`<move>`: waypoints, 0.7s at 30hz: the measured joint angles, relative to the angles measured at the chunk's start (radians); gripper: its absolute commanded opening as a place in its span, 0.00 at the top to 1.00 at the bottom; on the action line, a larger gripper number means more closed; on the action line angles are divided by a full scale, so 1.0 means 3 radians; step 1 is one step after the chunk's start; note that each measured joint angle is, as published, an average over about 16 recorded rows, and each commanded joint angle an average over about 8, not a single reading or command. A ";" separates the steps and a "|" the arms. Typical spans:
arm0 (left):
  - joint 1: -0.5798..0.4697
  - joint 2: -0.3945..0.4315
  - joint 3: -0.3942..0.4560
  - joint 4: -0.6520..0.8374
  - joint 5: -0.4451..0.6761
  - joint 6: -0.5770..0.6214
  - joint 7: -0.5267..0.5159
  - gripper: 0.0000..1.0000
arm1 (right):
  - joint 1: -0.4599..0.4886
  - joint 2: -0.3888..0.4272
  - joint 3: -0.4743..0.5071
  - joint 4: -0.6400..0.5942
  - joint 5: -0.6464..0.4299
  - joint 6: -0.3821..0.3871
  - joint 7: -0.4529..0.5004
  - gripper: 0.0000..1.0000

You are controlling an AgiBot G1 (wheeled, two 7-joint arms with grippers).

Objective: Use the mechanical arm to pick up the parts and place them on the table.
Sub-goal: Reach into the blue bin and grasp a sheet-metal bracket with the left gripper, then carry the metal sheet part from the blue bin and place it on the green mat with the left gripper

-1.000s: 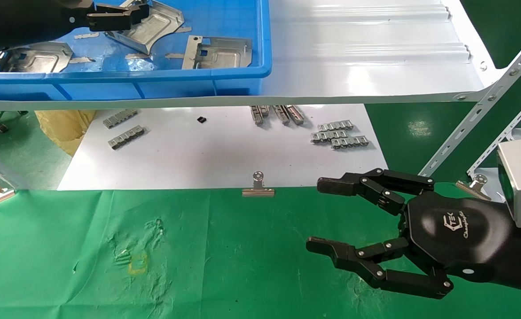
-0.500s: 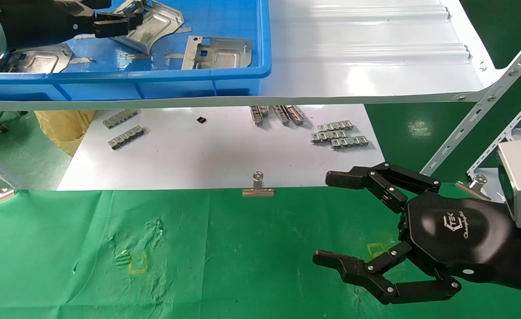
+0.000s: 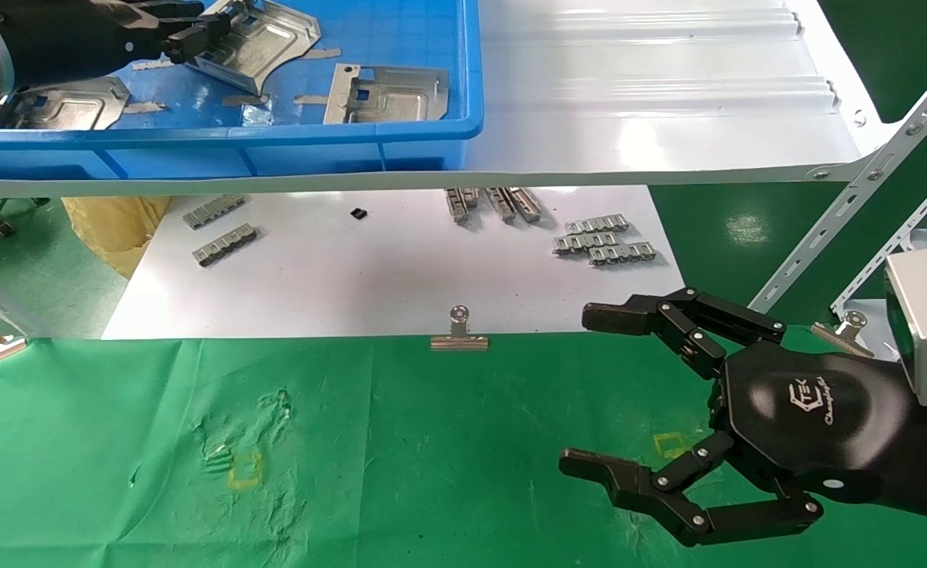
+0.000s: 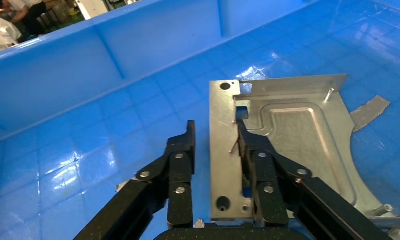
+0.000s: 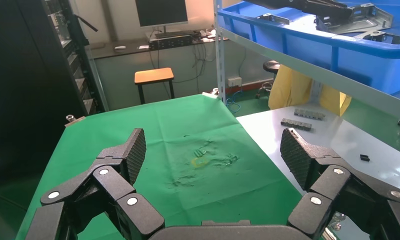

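Note:
Three silvery stamped parts lie in the blue bin (image 3: 274, 134): one at the far side (image 3: 270, 43), one on the right (image 3: 388, 93), one on the left (image 3: 65, 106). My left gripper (image 3: 203, 31) is in the bin at the far part. In the left wrist view my left gripper (image 4: 215, 132) straddles that part's (image 4: 298, 135) flange. One finger (image 4: 255, 150) lies against the plate. The other (image 4: 180, 155) stands off its edge with a strip of blue between. My right gripper (image 3: 581, 390) is wide open and empty over the green table (image 3: 392, 442), as its wrist view (image 5: 214, 150) also shows.
The bin stands on a glossy white shelf board (image 3: 652, 102). Below it a white sheet (image 3: 392, 276) carries grey link strips (image 3: 605, 241) and a binder clip (image 3: 459, 335) at its front edge. Yellow marks (image 3: 244, 469) show on the cloth. Slotted metal struts (image 3: 850, 197) rise at the right.
My left gripper has moved in on the far part, and the part has shifted slightly. My right gripper has opened wider and stayed in place.

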 measured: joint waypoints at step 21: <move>0.0029 -0.0323 -0.0250 -0.0408 -0.0445 0.1777 0.0475 1.00 | 0.0000 0.0000 0.0000 0.0000 0.0000 0.0000 0.0000 0.00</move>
